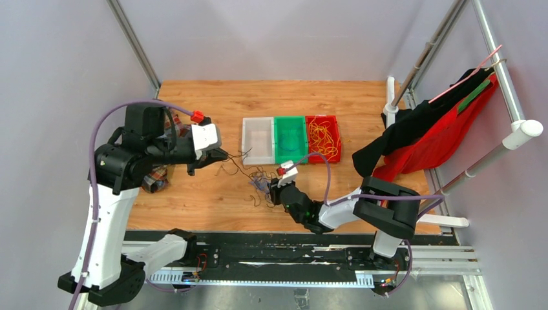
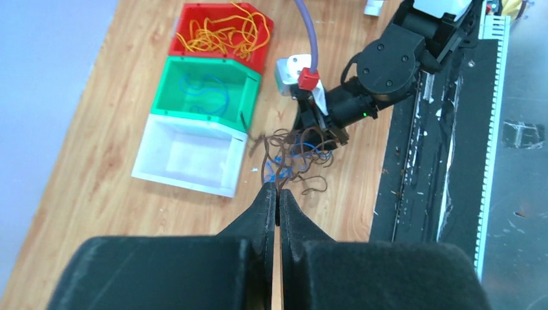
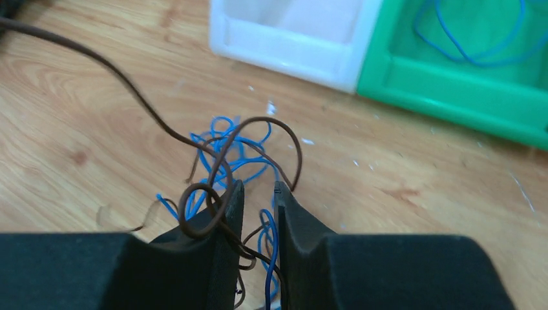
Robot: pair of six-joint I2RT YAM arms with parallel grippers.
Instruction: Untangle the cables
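At the near side of the wooden table (image 1: pixel 187 200), the right gripper (image 3: pixel 258 188) sits low over the tangle of brown and blue cables (image 3: pixel 226 145). Its jaws stand a narrow gap apart. A blue and a brown strand run through the gap unclamped, and a brown loop drapes over one finger. From above, the gripper hides part of the tangle.

Leftward, the left gripper (image 2: pixel 276 190) is pressed closed, pinching a brown cable (image 3: pixel 129 87) that leads out of the tangle.

Beyond, three bins touch in a row: white bin (image 1: pixel 246 139), green bin (image 1: pixel 289 119) holding a blue cable (image 2: pixel 203 90), and red bin (image 1: pixel 322 117) holding yellow cables (image 1: pixel 323 139).

Far right hang black and red garments (image 1: pixel 439 139).
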